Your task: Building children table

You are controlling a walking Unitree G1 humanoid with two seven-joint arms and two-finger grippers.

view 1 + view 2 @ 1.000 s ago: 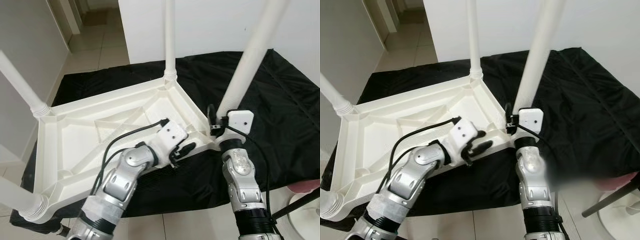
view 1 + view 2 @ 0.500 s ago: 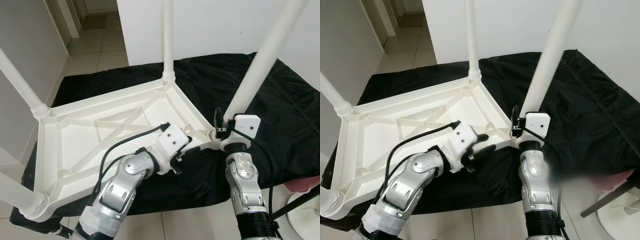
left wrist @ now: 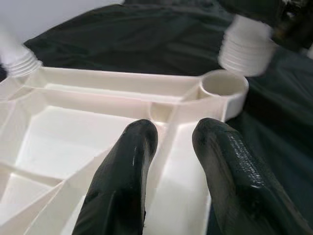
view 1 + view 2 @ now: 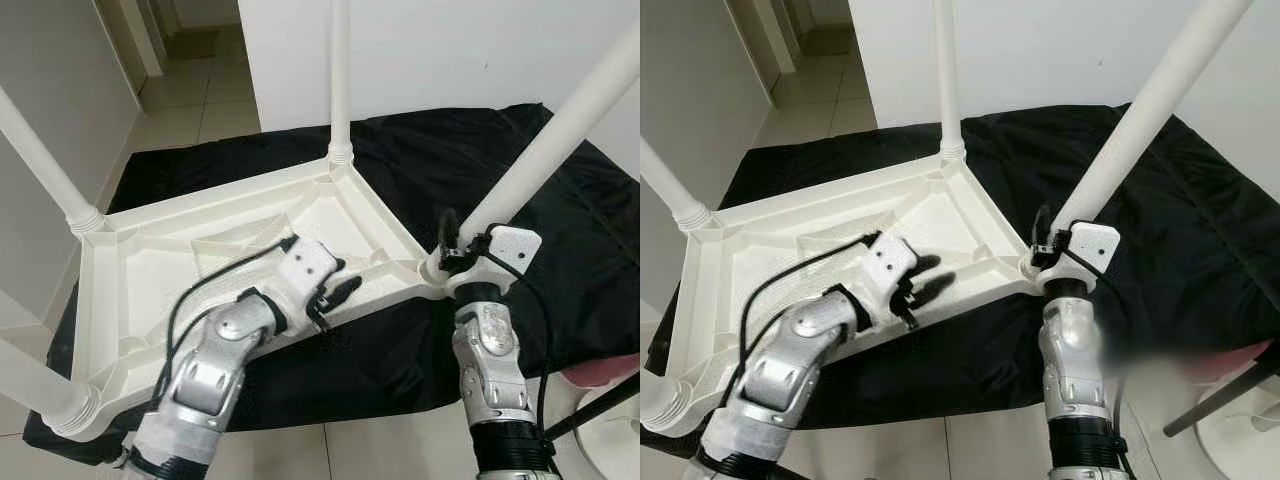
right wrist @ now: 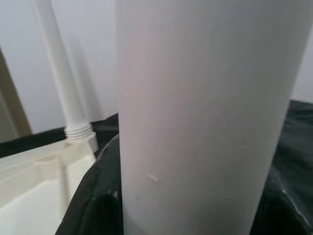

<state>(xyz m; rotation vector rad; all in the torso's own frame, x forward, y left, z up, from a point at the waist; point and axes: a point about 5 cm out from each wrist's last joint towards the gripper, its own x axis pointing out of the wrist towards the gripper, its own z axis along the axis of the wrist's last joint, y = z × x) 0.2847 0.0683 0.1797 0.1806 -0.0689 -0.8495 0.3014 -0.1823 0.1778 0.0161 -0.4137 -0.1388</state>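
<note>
Tabletop [image 4: 180, 260] lies upside down on black cloth [image 4: 520, 170]. Right gripper [image 4: 452, 245] clasps a tilted white leg [image 4: 560, 130] above its corner socket [image 3: 222, 85]. Left gripper [image 4: 335, 292], fingers slightly parted and holding nothing, hovers above the tabletop.

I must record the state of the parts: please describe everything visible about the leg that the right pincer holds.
The leg is a long, smooth, white tube, plastic by its look. It leans up and to the robot's right. Its ribbed lower end hangs just above the open corner socket of the upturned table, not yet seated. The right pincer grips it near the bottom.
</note>
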